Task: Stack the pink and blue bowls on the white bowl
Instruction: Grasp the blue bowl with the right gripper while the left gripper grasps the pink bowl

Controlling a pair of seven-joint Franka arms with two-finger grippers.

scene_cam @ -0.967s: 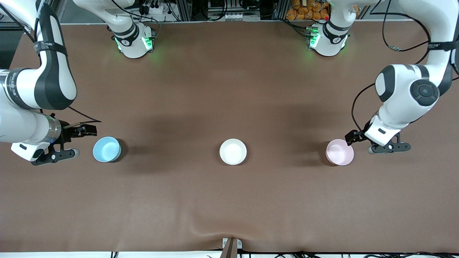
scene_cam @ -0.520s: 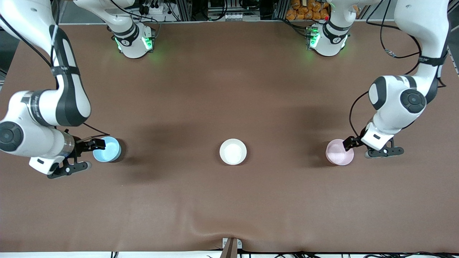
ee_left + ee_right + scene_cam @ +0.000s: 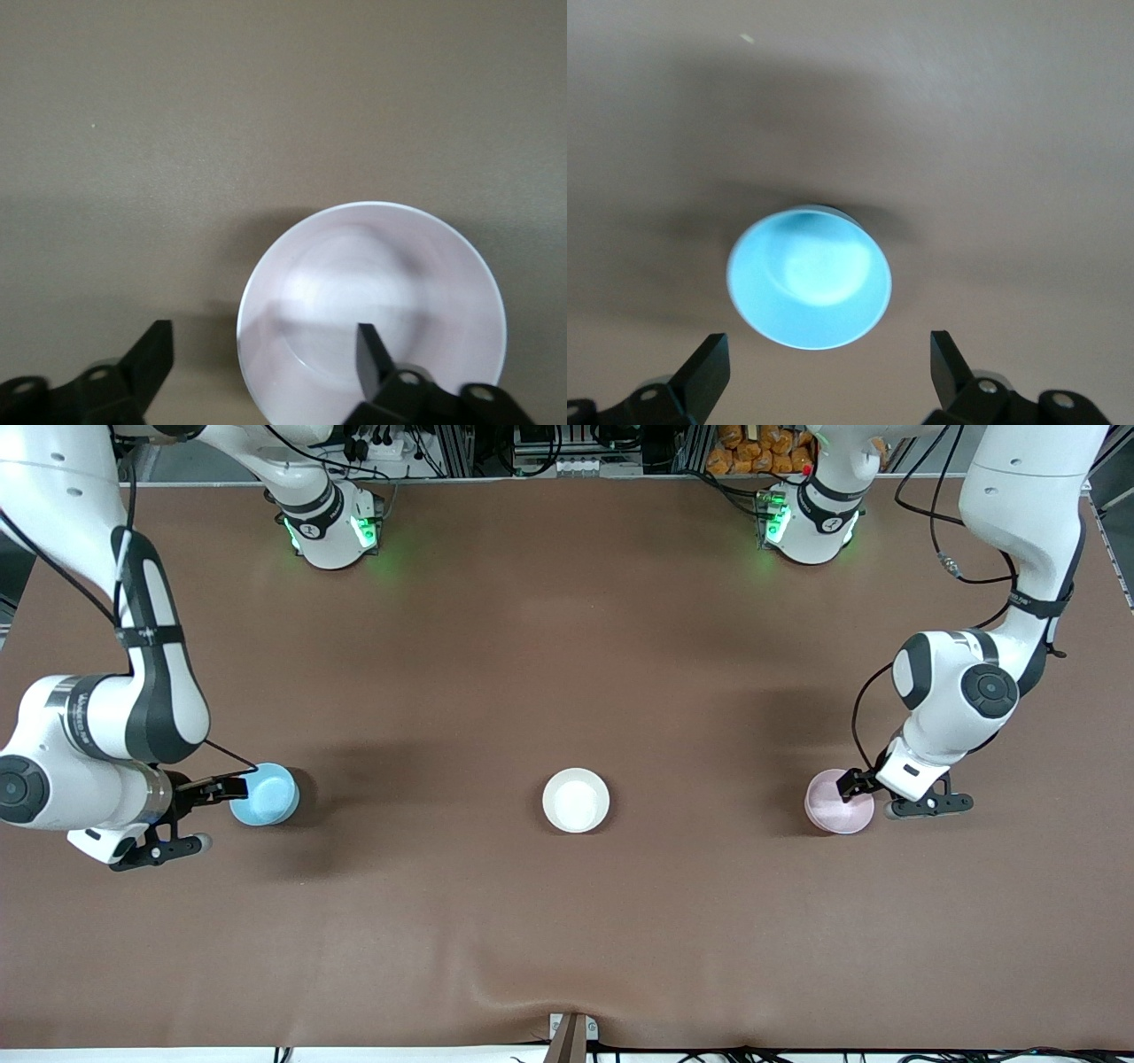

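Biggest risk I see is on the pink bowl [image 3: 837, 802] at the left arm's end of the tabletop [image 3: 567, 646]: the left end effector [image 3: 886, 796] straddles the rim on the side toward that end, one finger [image 3: 376, 354] inside the bowl and the other finger [image 3: 146, 359] outside on the cloth, so if the closing pinch lands shallow on that thin plastic wall, the bowl could tip, skid away or pop out on the lift. Same worry for the light blue bowl [image 3: 265, 794] at the right arm's end: the right end effector [image 3: 213, 815] is still well above it, and in the right wrist view both fingertips [image 3: 709, 363] fall short of the rim, so closing from there would likely grab air. Grip state: the left one is wide apart around the rim, nothing pinched yet as far as I can tell; the right one is spread fully and holds nothing. The white bowl [image 3: 576, 800] sits alone mid-tabletop between the two, roughly in line with them, upright and empty, so neither stack step is done yet.
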